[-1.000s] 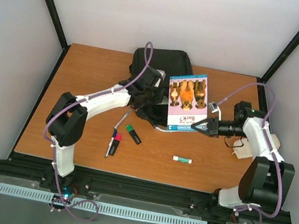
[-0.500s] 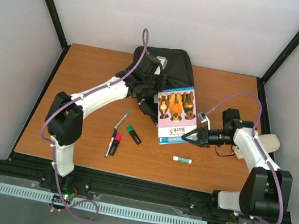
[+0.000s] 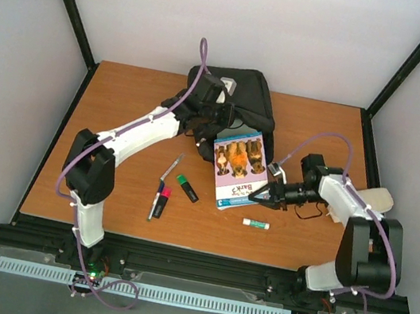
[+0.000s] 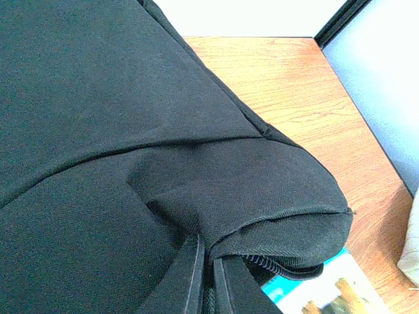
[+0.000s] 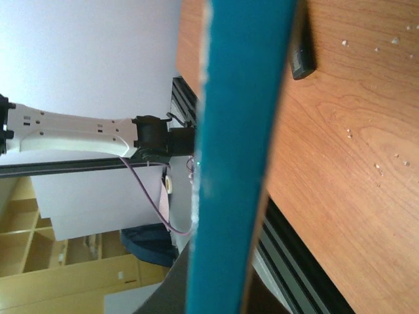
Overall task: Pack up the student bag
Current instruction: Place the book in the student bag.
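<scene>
**Feeding the book under the bag's lip**

The student bag (image 3: 241, 90), a large black fabric backpack, is lying at the far middle of the brown wooden table (image 3: 122, 102), close to the back edge. Your left gripper (image 3: 215, 116) is clenching a fold of black cloth beside the zipper, its fingers (image 4: 191, 275) pinching the lip up. Your right gripper (image 3: 265, 198) is clamping the near corner of the thin blue-edged picture book (image 3: 238, 168). The book's far end is sitting just under that raised lip.

- You are likely mid-insertion. Hold the lip high and taut, and drive the book in edge-first, square to the opening, so the corners are not snagging on the zipper.
- Little room is showing behind the bag, so push gently or it may be sliding toward the back edge.
- Bare board is lying to either side of the bag.
- The white glue stick (image 3: 256, 224) is lying just near your right gripper. The green highlighter (image 3: 187, 189) and pink-capped black marker (image 3: 157, 201) are lying left of the book.
</scene>
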